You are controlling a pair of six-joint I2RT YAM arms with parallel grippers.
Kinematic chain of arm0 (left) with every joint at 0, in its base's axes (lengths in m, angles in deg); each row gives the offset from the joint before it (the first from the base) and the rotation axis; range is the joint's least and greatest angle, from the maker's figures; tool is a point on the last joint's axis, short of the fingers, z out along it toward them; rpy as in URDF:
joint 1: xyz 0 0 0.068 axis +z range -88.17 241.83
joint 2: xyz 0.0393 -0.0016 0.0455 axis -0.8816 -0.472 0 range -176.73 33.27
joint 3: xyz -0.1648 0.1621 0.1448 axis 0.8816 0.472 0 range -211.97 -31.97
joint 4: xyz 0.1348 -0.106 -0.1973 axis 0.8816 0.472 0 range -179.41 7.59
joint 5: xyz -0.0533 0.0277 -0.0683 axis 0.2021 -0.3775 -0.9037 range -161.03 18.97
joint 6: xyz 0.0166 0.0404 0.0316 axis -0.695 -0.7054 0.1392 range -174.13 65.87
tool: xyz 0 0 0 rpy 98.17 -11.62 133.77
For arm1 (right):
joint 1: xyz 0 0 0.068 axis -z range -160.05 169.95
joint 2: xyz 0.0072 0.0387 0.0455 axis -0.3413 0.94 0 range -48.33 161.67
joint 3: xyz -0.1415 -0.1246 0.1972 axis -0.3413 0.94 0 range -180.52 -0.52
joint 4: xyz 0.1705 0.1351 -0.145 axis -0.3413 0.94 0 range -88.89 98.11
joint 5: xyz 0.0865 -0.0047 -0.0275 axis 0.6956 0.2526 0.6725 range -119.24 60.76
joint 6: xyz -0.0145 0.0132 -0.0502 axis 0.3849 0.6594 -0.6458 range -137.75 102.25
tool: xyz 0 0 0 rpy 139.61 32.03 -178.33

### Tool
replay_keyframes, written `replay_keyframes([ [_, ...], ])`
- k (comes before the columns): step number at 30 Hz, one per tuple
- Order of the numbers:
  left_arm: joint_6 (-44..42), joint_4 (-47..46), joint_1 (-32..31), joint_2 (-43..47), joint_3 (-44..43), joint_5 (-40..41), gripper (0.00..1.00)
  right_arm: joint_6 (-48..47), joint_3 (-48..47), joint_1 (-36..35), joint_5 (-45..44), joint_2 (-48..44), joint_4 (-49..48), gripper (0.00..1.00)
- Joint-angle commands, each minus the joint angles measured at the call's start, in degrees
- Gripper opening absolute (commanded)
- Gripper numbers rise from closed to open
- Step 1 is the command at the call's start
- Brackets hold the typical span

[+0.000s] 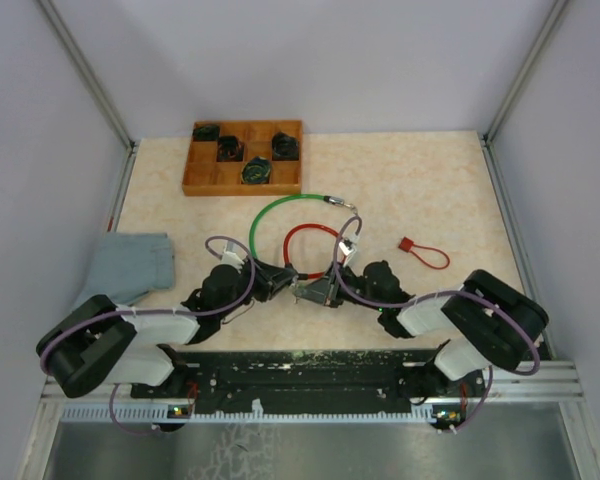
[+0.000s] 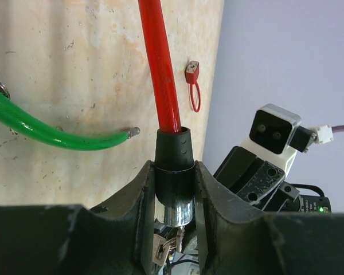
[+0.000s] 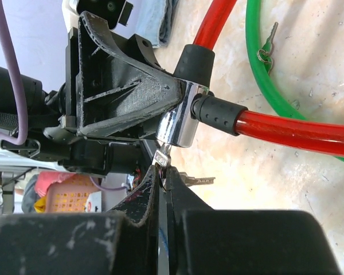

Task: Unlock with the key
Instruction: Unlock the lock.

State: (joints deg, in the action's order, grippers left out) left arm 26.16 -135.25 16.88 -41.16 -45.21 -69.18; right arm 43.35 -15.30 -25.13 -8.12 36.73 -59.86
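Observation:
A red cable lock [image 1: 310,236] lies in a loop at mid-table. Its black and chrome lock body [image 2: 174,177] is clamped between the jaws of my left gripper [image 2: 173,189], which also shows in the top view [image 1: 280,277]. My right gripper [image 3: 166,172] is shut on the head of a silver key [image 3: 164,154] that sits in the chrome end of the lock body [image 3: 180,123]. A second key [image 3: 196,180] hangs from the same ring beside the fingers. In the top view the two grippers meet at the lock [image 1: 315,290].
A green cable lock [image 1: 290,205] with its own keys [image 3: 268,46] loops just behind the red one. A small red lock [image 1: 425,251] lies to the right. A wooden tray [image 1: 205,172] with dark items stands at the back left. A grey cloth [image 1: 130,262] lies at left.

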Motion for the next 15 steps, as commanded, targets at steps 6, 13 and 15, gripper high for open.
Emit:
replay_keyframes([
  [6, -0.36, 0.59, -0.3, 0.43, -0.73, -2.89, 0.0, -24.79, -13.07, 0.35, -5.22, -12.36, 32.76, 0.0],
  [13, 0.37, 5.65, -0.36, -0.68, -2.46, -2.55, 0.0, -36.1, -20.98, 0.3, -8.46, -12.9, 48.71, 0.02],
  [15, 0.63, 8.99, -0.35, -0.59, -4.01, -1.59, 0.0, -37.09, -21.1, -0.04, -8.65, -13.21, 49.71, 0.14],
])
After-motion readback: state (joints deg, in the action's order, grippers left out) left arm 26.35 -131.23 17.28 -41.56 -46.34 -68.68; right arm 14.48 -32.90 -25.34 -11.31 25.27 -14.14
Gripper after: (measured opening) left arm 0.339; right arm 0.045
